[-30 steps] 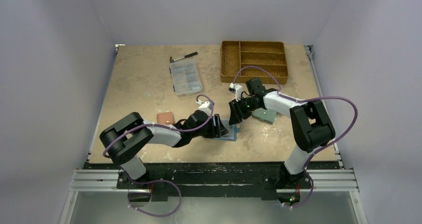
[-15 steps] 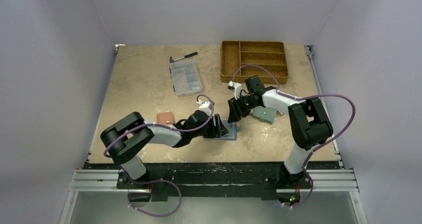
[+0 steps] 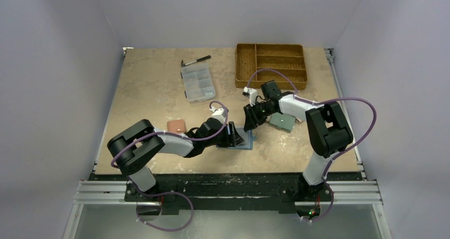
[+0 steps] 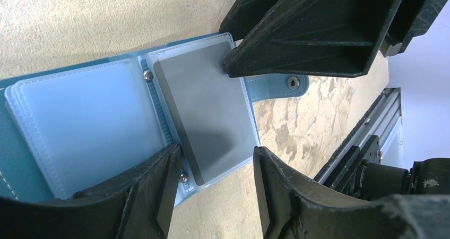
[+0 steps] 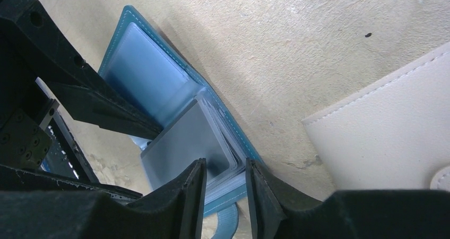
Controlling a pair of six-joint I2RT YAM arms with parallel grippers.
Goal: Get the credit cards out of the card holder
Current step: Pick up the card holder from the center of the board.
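Two arms meet at card holder (image 3: 243,142), front centre; right gripper (image 3: 249,120) almost unmoved over it, left gripper (image 3: 234,135) unmoved | left wrist: shows, hidden from above, grey card (image 4: 204,122) sleeved, left jaws wide astride | right wrist: jaws narrow, unclosed, at sleeve edge; extraction likely next

Card holder (image 4: 79,117) cut off at left edge; pale wallet (image 5: 392,122) cut off right.
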